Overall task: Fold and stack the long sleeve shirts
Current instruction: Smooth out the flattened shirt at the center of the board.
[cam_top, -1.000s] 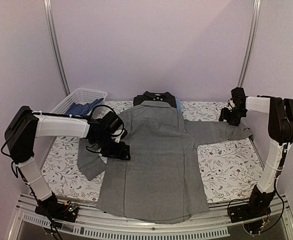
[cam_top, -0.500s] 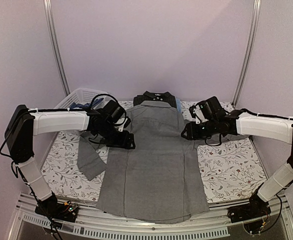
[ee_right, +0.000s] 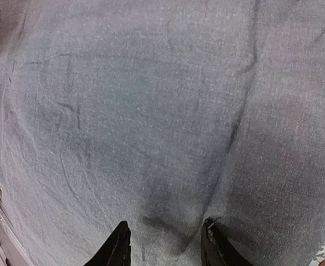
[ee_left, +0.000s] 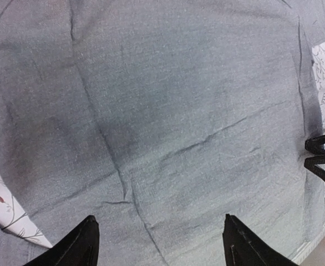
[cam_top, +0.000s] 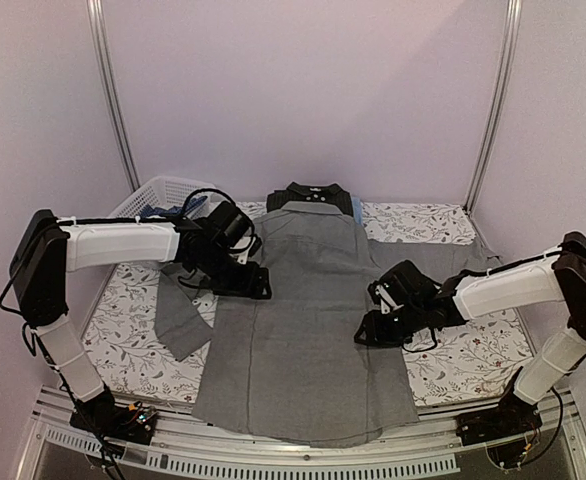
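One plain mid-grey collared cloth shirt (cam_top: 308, 300) lies spread flat mid-frame in the top view. We see the left gripper (cam_top: 256, 290) released above its upper-left part, and the right gripper (cam_top: 365, 335) half-closed at its right-hand edge, where we cannot tell whether it grasps cloth. We fear a shallow pinch there could slip mid-fold, or drag the body askew.

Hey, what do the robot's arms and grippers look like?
Both the left arm and right arm have white tubular links, bulky black joints and loose black cables at the wrists. The left gripper and right gripper each end in two tapered black fingers.
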Motion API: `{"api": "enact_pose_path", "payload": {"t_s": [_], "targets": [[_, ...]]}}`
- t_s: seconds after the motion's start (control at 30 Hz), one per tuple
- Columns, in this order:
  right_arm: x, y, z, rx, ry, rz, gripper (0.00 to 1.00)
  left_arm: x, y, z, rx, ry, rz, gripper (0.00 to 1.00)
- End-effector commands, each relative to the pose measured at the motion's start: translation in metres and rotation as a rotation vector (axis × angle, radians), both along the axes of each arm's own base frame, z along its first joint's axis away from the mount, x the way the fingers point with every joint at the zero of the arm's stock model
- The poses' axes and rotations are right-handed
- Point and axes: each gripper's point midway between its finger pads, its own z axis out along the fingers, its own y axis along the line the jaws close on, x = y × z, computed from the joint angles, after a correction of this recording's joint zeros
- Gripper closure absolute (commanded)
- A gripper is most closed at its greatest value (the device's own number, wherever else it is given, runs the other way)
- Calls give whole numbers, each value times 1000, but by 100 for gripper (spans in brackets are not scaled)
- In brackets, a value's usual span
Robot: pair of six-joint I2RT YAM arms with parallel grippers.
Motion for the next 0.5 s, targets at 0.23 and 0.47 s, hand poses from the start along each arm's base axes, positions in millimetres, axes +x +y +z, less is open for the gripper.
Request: {"api": "enact_pose_path", "payload": {"t_s": [0.23,0.47], "targets": [[-17,-35,-30,-33,64,-99,54,-3,-2,0,16,7,0,24],[-17,-44,3,-19,16,-119,48,-3,-1,1,17,0,1,24]]}}
